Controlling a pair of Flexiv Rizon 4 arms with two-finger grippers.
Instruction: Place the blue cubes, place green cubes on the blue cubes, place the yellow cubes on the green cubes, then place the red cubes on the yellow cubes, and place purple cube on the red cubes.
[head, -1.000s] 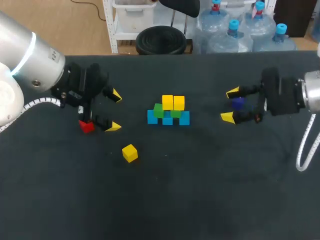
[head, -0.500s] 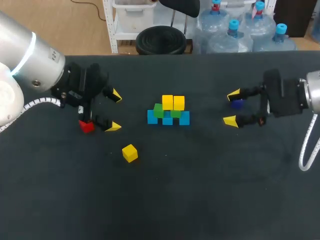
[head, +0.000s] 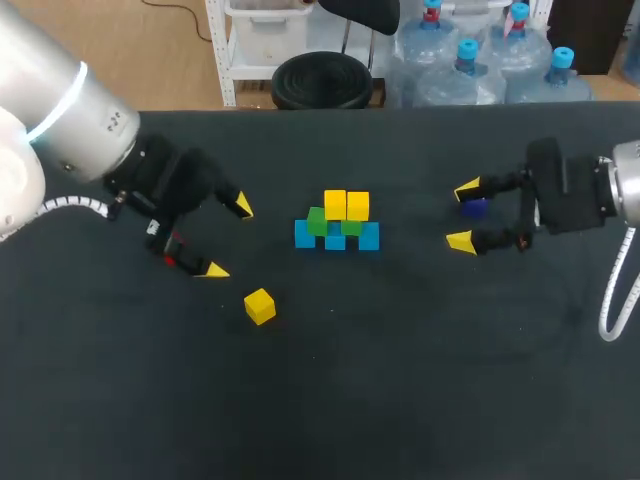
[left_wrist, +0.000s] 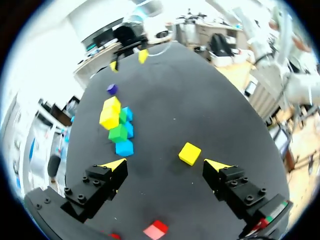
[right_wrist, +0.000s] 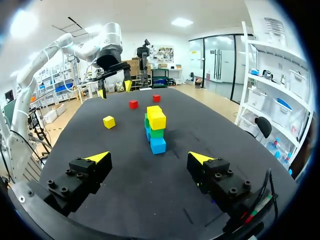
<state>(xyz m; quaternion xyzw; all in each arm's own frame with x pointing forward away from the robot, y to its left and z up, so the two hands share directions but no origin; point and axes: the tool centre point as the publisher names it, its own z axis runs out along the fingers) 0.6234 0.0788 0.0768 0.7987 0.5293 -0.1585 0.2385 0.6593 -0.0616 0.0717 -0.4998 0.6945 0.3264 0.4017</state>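
Nearest the table's (head: 400, 380) front edge, left of centre, lies a loose yellow cube (head: 260, 305), apart from everything else. Just beyond it hangs the left gripper (head: 227, 238), jaws spread wide and holding nothing; in its wrist view the cube lies just ahead of the two tips, in line with the gap between them. So the yellow layer looks like the step in hand. The next move calls for bringing the fingers down on either side of this cube, closing on it squarely, and carrying it to the stack without knocking it. A red cube (head: 172, 262) is mostly hidden under that gripper in the head view; a second red cube (right_wrist: 156, 98) shows only from the two wrists. At the table's centre stand three blue cubes (head: 369, 236) in a row, two green cubes (head: 318, 221) on them and two yellow cubes (head: 335, 204) on top. Toward the right edge the right gripper (head: 462, 213) is open; the purple cube (head: 474, 208) appears between its fingers, probably on the table below them. The right wrist view does not show it.
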